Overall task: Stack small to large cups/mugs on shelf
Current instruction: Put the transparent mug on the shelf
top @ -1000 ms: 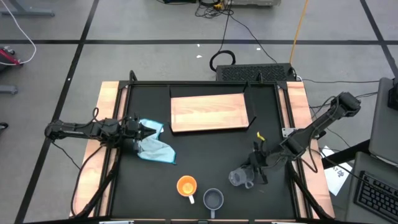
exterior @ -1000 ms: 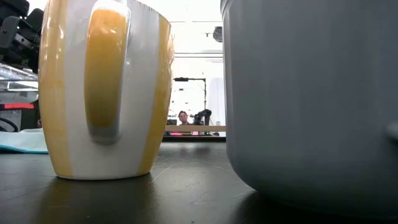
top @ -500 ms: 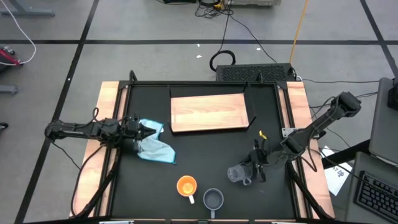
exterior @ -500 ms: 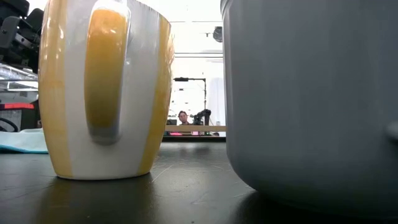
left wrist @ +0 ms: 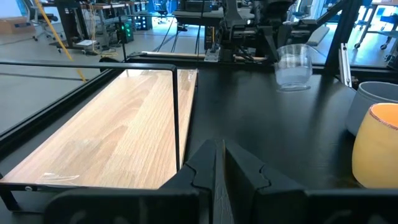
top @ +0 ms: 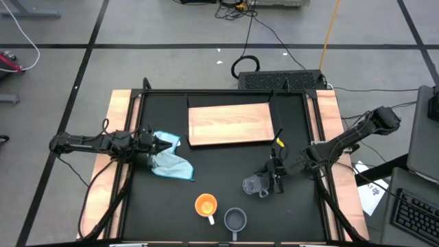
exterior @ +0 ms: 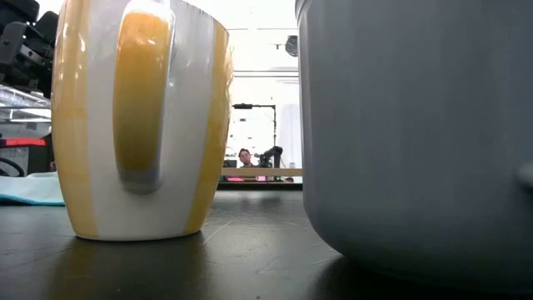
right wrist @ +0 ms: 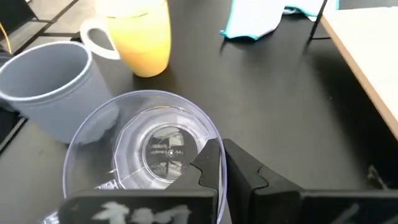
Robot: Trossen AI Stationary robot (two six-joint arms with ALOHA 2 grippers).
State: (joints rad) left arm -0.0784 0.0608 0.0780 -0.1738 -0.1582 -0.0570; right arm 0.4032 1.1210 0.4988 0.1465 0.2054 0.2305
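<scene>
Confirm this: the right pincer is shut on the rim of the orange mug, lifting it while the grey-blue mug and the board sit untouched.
Not quite. The right pincer is shut on the rim of the clear glass cup, not the orange mug; the right wrist view and high view both show it. The orange mug stands free beside the grey-blue mug, and the board sits untouched.

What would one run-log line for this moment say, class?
right end effector: shut on glass cup rim | left end effector: shut, at blue cloth | orange mug, grey mug: on table | shelf: bare
</scene>
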